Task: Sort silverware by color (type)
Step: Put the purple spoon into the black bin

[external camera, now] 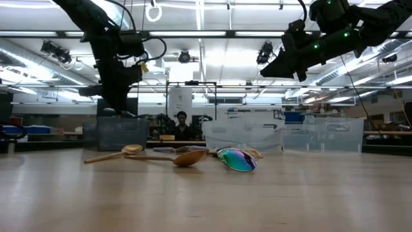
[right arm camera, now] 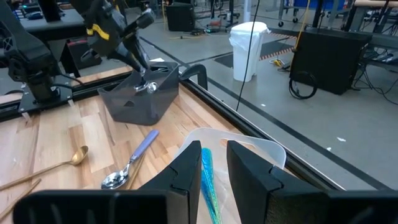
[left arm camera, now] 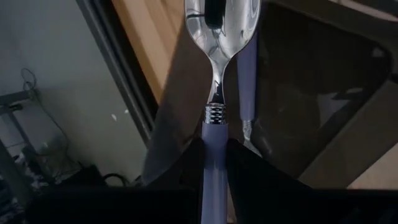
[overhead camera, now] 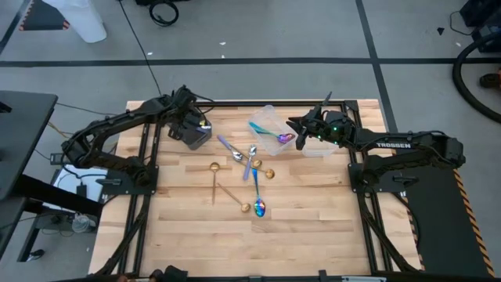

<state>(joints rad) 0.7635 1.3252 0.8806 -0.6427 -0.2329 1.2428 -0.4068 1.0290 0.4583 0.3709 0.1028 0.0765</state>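
Left hand (left arm camera: 214,177) grips lavender-handled silver spoon (left arm camera: 219,37) over dark plastic tub (overhead camera: 196,135); right hand (right arm camera: 208,171) holds nothing; teal-handled iridescent spoon (right arm camera: 207,167) lies in clear tub (right arm camera: 264,149). Tilted release risks rim strike, spill onto bench (overhead camera: 313,235).

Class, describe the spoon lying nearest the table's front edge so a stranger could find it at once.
Start at the wooden table and find the loose spoons mid-table. The iridescent spoon lies nearest the front edge, beside a gold spoon. Its rainbow bowl and teal handle set it apart.

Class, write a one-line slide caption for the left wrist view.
Left gripper holds a lilac-handled silver spoon over the dark tub.
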